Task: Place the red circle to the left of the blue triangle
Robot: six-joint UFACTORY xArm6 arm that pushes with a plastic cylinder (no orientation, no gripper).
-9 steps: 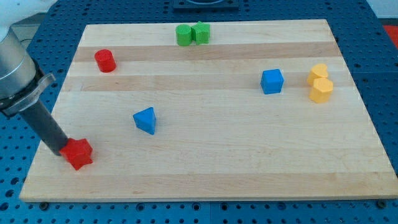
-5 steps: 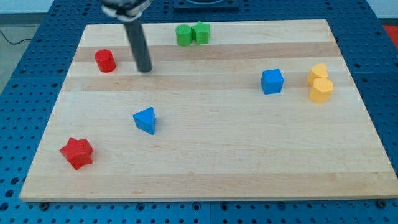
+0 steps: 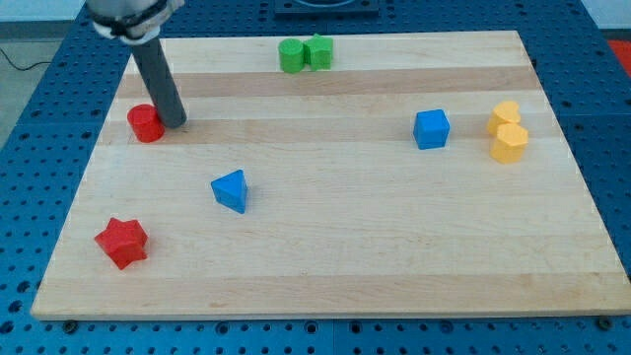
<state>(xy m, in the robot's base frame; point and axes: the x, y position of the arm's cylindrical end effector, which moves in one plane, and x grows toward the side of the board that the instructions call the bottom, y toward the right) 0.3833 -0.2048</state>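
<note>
I have no jaws, only my tip (image 3: 175,123) touching the red circle's (image 3: 145,123) right side at upper left of the bench (image 3: 394,276), mid-push, and next I'd judge it must go down, left of the blue triangle (image 3: 231,190).

counter (image 3: 394,256): pale wooden board, banded grain | surround (image 3: 611,128): blue perforated plate with rows of holes | light: even, soft shadows

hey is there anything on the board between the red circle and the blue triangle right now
No. In the camera view, only bare wood lies between the red circle and the blue triangle. My tip sits against the circle's right side, above that stretch.
</note>
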